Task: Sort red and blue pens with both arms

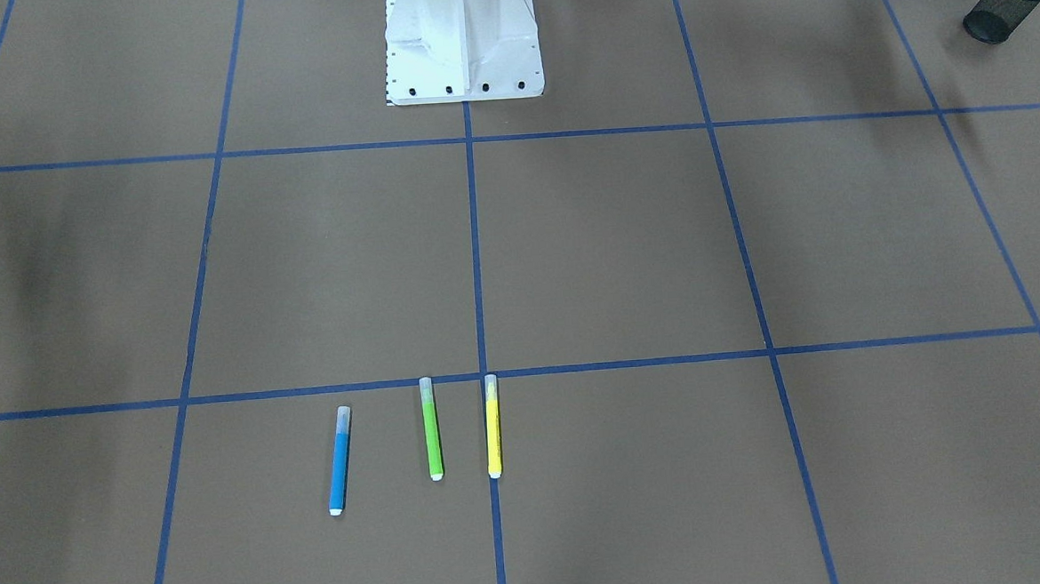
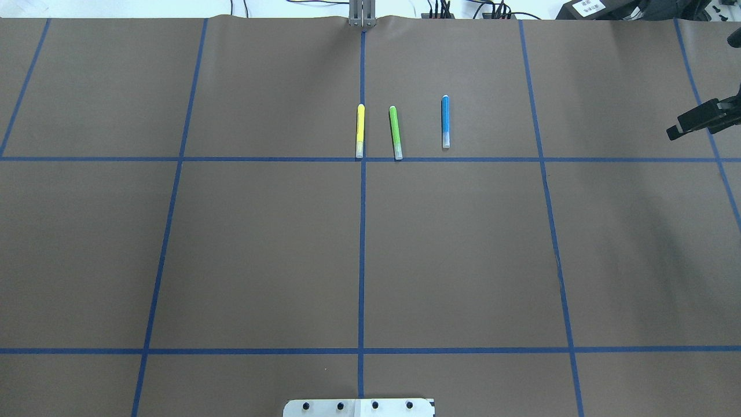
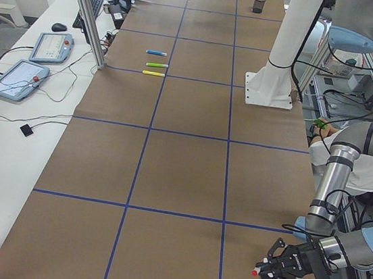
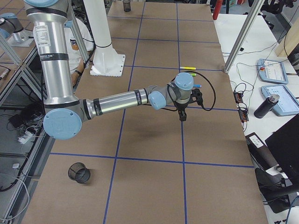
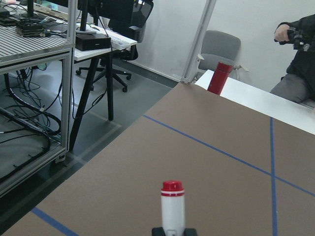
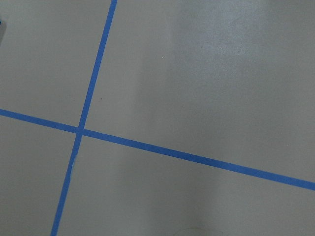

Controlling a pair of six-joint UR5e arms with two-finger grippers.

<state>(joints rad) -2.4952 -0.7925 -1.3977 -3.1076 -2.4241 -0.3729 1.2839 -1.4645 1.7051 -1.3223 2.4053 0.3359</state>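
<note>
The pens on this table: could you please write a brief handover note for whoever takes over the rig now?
Left gripper: shut on the red-capped marker, held near the black mesh cup, not yet in it.
Right gripper: above the table, nothing seen in it; open or shut unclear.
Blue pen lies untouched beside the lime-green pen and yellow pen.
Done: marker picked up. To do: drop it, then sort the blue pen.

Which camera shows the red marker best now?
Left wrist-mounted: the red marker stands close, white barrel and red cap clear. Exterior left shows only its red tip at the left gripper; front-facing catches a red sliver; others nothing.
</note>
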